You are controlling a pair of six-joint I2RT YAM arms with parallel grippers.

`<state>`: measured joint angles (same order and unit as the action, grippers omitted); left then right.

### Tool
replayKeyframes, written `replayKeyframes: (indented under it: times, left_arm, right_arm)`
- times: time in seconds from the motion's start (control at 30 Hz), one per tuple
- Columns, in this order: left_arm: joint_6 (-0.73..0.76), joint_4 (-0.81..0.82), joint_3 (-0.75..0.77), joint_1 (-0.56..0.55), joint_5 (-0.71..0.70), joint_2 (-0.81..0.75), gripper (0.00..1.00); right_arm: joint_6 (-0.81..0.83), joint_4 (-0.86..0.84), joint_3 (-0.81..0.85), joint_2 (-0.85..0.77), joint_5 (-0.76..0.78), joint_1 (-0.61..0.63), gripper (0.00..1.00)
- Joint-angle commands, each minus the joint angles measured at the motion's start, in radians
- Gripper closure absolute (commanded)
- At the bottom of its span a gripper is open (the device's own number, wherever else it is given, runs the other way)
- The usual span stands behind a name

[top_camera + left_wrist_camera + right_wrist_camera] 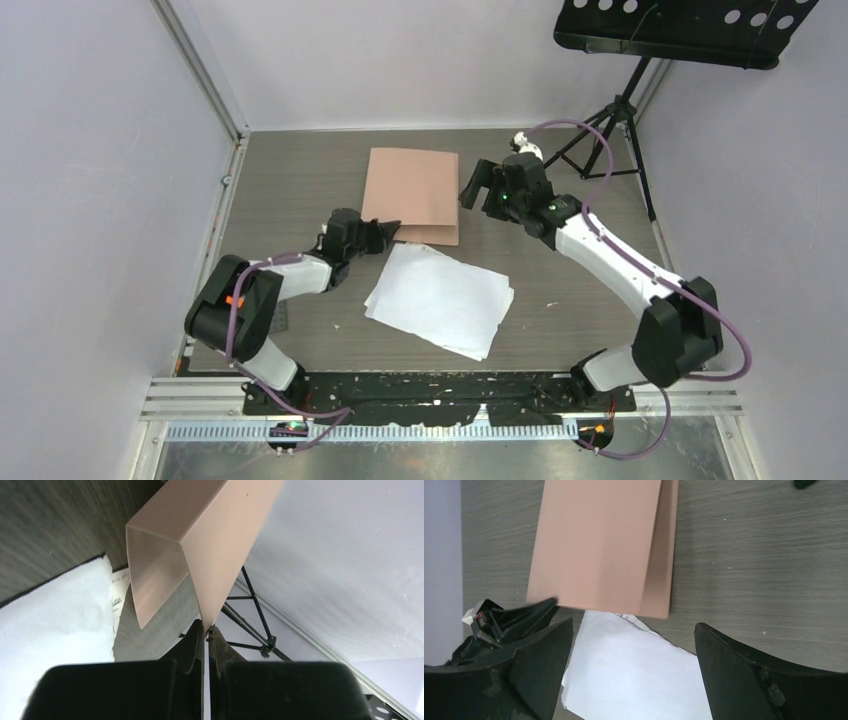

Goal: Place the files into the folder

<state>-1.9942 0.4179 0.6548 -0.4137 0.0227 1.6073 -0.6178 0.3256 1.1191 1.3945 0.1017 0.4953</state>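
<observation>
The folder (412, 190) lies on the table (560, 300), just ahead of our left gripper (388, 232) and just to the left of our right gripper (468, 187). Our left gripper grips the near edge of the folder's cover. In the left wrist view its two fingers (192, 640) press together on the thin pink card. The cover rises away from them with a bend in it, and a gap shows between it and the leaf below. In the right wrist view the cover sits a little askew over the lower leaf, which shows as a strip along one side.

The files (440, 300) lie flat on the table, just to the right of the left gripper and on the near side of the right gripper. The white sheets are slightly fanned. Their far corner reaches up to the folder's near edge, and we cannot tell whether the two touch.

Our right gripper hovers beside the folder's right edge with its fingers spread wide and nothing between them. Through its wrist camera we see the near part of the folder and the far part of the files framed between the two dark fingertips.
</observation>
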Motion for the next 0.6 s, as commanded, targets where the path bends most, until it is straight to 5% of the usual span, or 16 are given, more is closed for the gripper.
replayKeyframes:
  times: [0.0, 0.57]
  left_arm:
    - [-0.046, 0.101, -0.035, 0.0, 0.057, -0.113, 1.0]
    - [-0.043, 0.094, -0.151, -0.033, 0.09, -0.287, 1.0]
  right_arm:
    - [-0.065, -0.083, 0.08, 0.085, -0.086, -0.01, 0.05]
    - [-0.223, -0.27, 0.097, 0.339, -0.218, -0.01, 0.02]
